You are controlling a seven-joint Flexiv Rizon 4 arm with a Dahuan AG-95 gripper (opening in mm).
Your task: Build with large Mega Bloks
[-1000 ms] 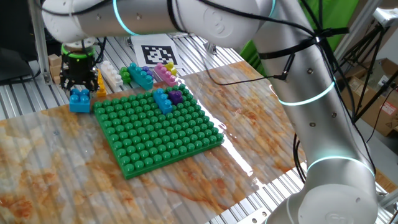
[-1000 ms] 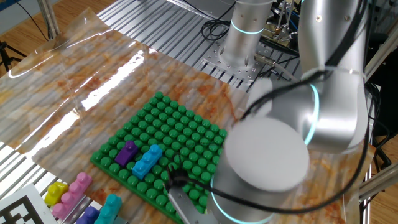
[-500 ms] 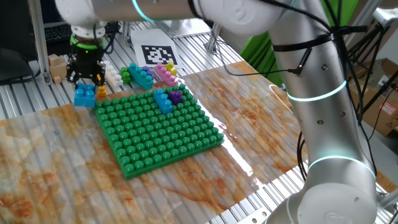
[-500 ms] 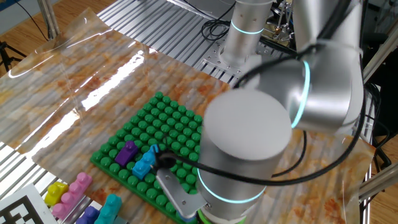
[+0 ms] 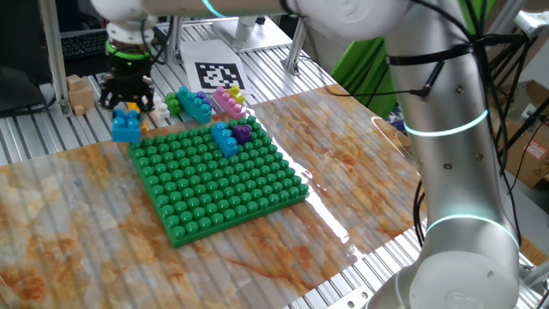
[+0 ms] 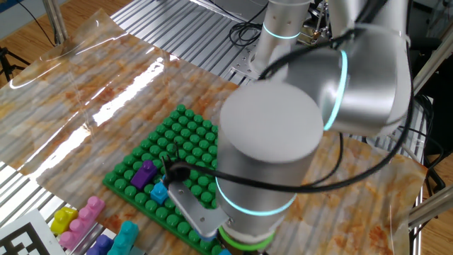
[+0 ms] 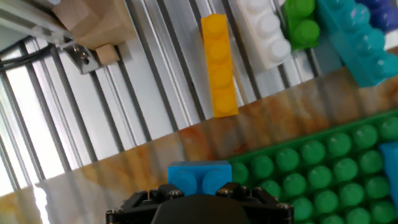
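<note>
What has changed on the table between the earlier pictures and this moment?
The gripper, shut on the blue brick, has lifted it off the table and carried it up and toward the green baseplate. Nothing was let go. The blue and purple bricks on the baseplate and the loose bricks behind it stayed where they were.

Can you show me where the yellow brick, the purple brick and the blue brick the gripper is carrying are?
yellow brick (image 7: 220, 68), hand view, middle of its studded top.
purple brick (image 5: 244, 132), one fixed view, its top.
blue brick (image 5: 125, 127), one fixed view, its side, under the gripper (image 5: 127, 99).
</note>
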